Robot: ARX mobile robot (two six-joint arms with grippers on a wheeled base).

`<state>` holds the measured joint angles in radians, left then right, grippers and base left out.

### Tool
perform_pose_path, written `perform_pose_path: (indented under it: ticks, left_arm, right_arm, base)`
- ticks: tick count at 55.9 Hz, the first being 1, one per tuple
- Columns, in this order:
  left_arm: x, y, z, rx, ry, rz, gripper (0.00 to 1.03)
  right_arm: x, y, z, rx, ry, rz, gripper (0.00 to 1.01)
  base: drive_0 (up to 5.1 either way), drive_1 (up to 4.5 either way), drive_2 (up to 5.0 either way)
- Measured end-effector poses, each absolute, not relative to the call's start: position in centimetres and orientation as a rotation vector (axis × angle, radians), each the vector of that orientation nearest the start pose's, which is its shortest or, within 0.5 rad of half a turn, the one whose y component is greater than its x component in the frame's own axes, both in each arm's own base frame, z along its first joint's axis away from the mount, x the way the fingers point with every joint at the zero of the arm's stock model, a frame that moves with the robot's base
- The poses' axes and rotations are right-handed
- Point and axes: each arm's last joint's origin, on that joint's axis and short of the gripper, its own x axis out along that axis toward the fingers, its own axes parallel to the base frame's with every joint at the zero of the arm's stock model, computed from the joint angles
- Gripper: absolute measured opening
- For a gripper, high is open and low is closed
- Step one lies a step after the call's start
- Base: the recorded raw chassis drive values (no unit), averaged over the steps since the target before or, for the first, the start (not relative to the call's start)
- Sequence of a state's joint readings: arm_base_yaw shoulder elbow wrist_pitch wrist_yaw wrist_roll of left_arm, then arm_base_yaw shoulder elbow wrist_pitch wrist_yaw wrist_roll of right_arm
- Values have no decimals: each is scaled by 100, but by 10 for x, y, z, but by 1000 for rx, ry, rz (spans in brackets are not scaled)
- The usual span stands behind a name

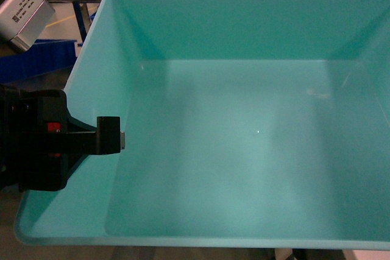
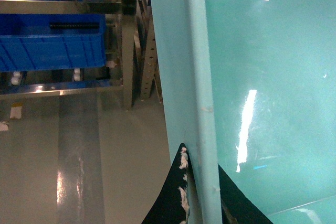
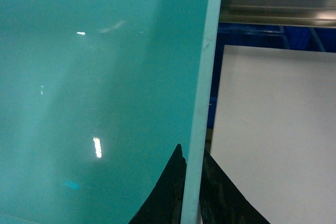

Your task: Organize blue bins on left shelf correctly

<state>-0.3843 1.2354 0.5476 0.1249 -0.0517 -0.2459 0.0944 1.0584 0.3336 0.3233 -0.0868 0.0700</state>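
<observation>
A light turquoise blue bin [image 1: 244,120] fills the head view, held up close with its glossy inside empty. My left gripper [image 1: 105,137] is shut on the bin's left wall, one black finger inside and the other outside. The left wrist view shows the left gripper [image 2: 202,184] pinching the pale rim [image 2: 202,77]. My right gripper [image 3: 191,177] is shut on the opposite rim [image 3: 207,66]; it is out of the head view. The left shelf [image 2: 126,40], a steel-framed rack, stands beyond the bin's left side.
Royal-blue crates [image 2: 50,45] sit on the rack's levels above a shiny grey floor [image 2: 79,156]. A grey metal box [image 1: 21,7] is at the head view's top left. By the bin's right side are a white panel [image 3: 273,129] and a steel rail [image 3: 278,14].
</observation>
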Motion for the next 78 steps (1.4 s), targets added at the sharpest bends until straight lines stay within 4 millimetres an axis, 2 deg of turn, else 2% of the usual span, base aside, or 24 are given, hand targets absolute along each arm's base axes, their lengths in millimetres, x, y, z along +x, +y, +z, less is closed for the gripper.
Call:
perform_pose_path:
  ticks: [78]
  left_arm:
    - [225, -89, 192, -115, 588, -254, 2]
  right_arm:
    - [202, 22, 178, 67, 410, 165, 6]
  base:
    - [-496, 245, 245]
